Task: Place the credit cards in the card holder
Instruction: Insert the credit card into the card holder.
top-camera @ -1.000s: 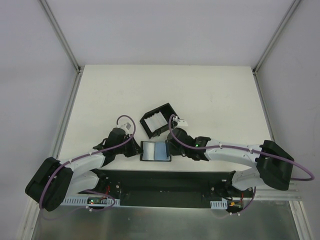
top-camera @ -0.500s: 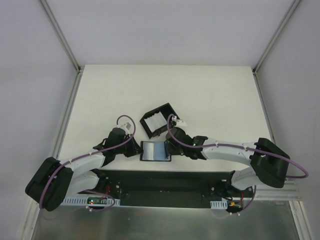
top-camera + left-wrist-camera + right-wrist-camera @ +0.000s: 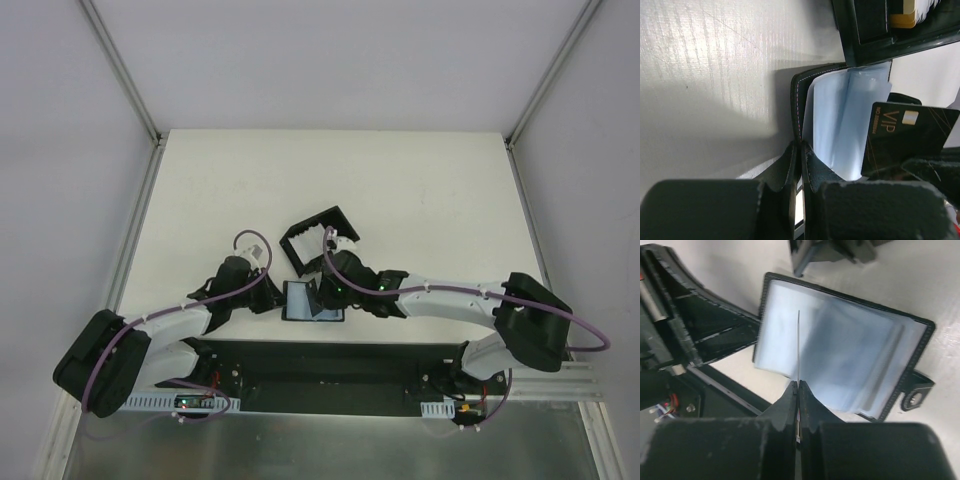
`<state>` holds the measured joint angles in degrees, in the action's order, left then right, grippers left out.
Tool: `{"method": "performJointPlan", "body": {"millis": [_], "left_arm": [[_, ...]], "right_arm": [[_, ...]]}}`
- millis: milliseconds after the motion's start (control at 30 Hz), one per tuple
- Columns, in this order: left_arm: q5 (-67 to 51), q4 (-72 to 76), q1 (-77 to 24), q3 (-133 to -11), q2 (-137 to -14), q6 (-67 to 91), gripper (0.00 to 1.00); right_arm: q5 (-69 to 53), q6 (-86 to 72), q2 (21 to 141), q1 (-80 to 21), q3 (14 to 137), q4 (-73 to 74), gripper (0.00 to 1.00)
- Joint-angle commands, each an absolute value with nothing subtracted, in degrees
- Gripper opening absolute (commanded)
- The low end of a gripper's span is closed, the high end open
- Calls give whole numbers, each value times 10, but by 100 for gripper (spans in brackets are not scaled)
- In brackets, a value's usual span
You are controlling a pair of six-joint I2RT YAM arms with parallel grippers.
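The card holder [image 3: 300, 304] lies open near the table's front edge, its bluish-grey sleeves up. My left gripper [image 3: 279, 300] is shut on its left black edge; the left wrist view shows the fingers [image 3: 815, 172] pinching that edge [image 3: 799, 120]. My right gripper [image 3: 323, 294] is shut on one credit card and holds it upright over the open holder. In the right wrist view the gripper [image 3: 798, 386] holds that card edge-on [image 3: 798, 347] above the sleeves [image 3: 850, 355]. In the left wrist view the card [image 3: 907, 142] is black with gold "VIP" lettering.
A black walled tray [image 3: 300, 236] stands just behind the holder; more cards [image 3: 912, 11] stand in it. The holder's clasp tab [image 3: 914, 398] sticks out on the right. A black base plate [image 3: 330, 365] runs along the near edge.
My right gripper has moved left, from the holder's right edge to over its open sleeves, with the card in it. The left gripper keeps its hold on the holder.
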<state>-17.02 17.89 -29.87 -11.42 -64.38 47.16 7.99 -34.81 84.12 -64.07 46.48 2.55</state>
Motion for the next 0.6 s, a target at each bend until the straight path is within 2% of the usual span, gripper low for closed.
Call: {"method": "performJointPlan", "body": {"millis": [0, 167, 367, 567], "left_arm": [[-158, 138, -295, -85, -651, 469, 0], [-157, 142, -297, -76, -649, 476, 0], [-155, 142, -297, -72, -639, 478, 0], [-156, 140, -297, -76, -638, 478, 0]], "right_arm": [[45, -328, 853, -644, 487, -32, 0], [37, -328, 865, -642, 490, -40, 0], [145, -342, 788, -634, 450, 46, 0], [179, -376, 766, -630, 421, 95, 0]]}}
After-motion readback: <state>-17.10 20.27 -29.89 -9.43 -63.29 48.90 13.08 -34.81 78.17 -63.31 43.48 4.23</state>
